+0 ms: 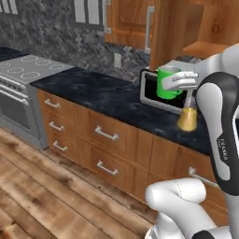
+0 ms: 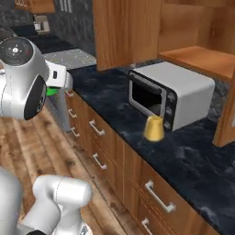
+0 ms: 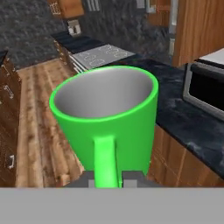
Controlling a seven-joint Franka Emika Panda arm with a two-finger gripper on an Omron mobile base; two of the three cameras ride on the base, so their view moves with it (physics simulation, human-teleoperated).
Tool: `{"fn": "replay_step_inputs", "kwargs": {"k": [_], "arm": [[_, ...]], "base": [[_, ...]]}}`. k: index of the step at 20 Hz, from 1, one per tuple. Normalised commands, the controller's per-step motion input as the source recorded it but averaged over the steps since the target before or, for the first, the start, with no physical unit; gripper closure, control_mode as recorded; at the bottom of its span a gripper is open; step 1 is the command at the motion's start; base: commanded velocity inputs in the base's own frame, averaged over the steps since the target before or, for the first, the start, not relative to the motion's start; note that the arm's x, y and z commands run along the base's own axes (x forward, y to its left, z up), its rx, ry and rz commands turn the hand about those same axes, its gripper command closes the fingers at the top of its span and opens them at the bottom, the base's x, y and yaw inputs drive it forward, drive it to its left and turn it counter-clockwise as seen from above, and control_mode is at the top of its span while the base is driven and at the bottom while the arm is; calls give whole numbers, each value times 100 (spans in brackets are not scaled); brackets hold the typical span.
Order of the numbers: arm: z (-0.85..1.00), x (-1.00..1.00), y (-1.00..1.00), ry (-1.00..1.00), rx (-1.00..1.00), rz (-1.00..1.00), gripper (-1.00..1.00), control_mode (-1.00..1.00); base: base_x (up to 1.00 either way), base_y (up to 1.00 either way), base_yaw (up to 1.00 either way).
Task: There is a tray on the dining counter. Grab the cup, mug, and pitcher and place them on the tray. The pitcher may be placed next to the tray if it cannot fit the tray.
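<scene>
My gripper (image 3: 105,178) is shut on the loop handle of the bright green mug (image 3: 105,111), which is held upright in the air with its pale inside showing. In the left base view the mug (image 1: 167,82) hangs in the gripper (image 1: 176,84) above the front of the narrow black counter, in front of the microwave. A sliver of the mug (image 2: 51,91) shows behind my arm in the right base view. The pitcher (image 1: 187,119) with its orange-yellow lower body stands on that counter in front of the microwave, seen again as the pitcher (image 2: 153,128). The tray, cup and dining counter are out of view.
A silver microwave (image 2: 183,92) with its door closed sits on the black counter (image 1: 93,91) over wooden drawers. A stove (image 1: 25,70) stands at the counter's left end. Wooden wall cabinets (image 2: 126,27) hang above. A wooden floor (image 1: 42,196) stretches in front.
</scene>
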Motion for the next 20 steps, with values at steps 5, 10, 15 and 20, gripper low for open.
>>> {"fn": "replay_step_inputs", "kwargs": {"k": [5,10,15,20], "arm": [[0,0,0,0,0,0,100,100],[0,0,0,0,0,0,100,100],[0,0,0,0,0,0,100,100],[0,0,0,0,0,0,100,100]], "base": [[-1,-17,96],[18,-17,87],[80,-4,55],[100,2,38]]}}
